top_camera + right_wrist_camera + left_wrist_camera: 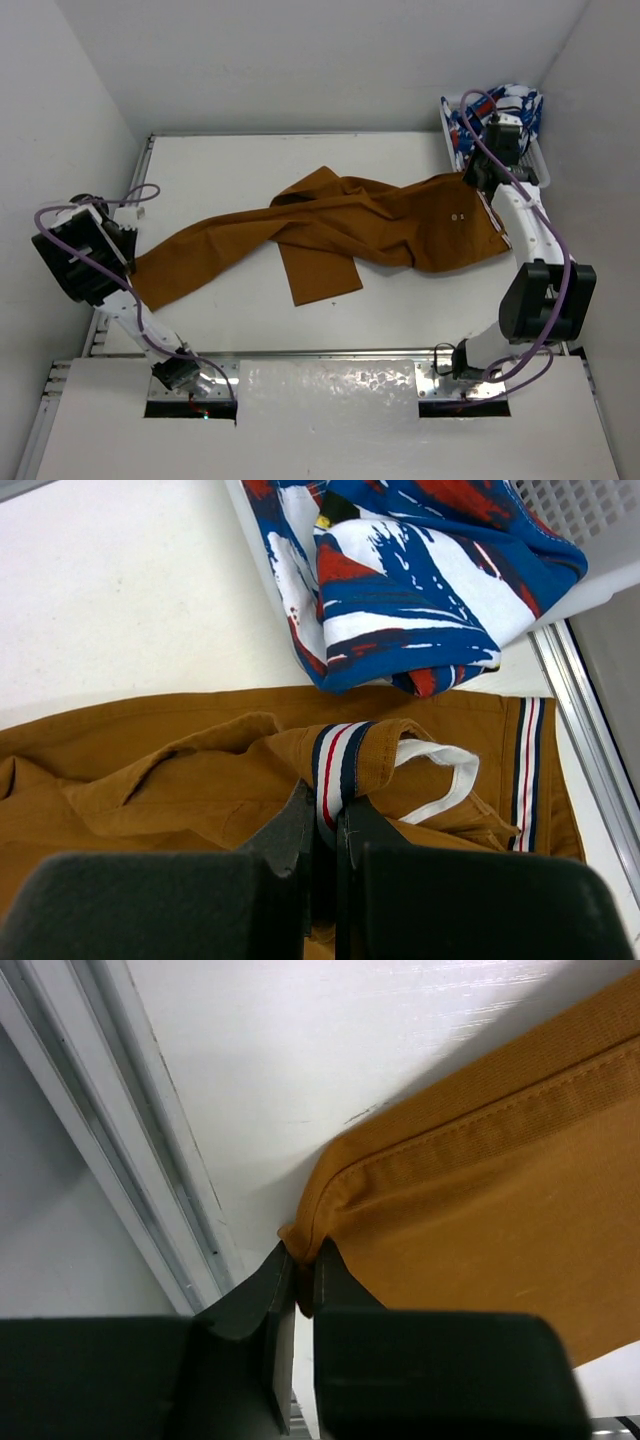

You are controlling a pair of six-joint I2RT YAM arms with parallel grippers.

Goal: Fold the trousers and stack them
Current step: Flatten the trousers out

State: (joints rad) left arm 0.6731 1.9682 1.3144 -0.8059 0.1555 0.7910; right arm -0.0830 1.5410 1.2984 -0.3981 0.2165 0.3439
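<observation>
The mustard-brown trousers point(330, 230) lie spread across the table, waist at the right, one leg reaching to the left edge, the other folded under the middle. My left gripper point(128, 262) is shut on the hem corner of the long leg point(302, 1260), close to the table's left rail. My right gripper point(470, 178) is shut on the waistband point(335, 780), pinching its striped inner edge, with a white loop beside it. The waist end is held up just in front of the basket.
A white basket point(540, 165) at the back right corner holds blue-white-red patterned clothes point(410, 580), which hang over its rim next to the waistband. A metal rail point(130, 1190) runs along the table's left edge. White walls enclose the table.
</observation>
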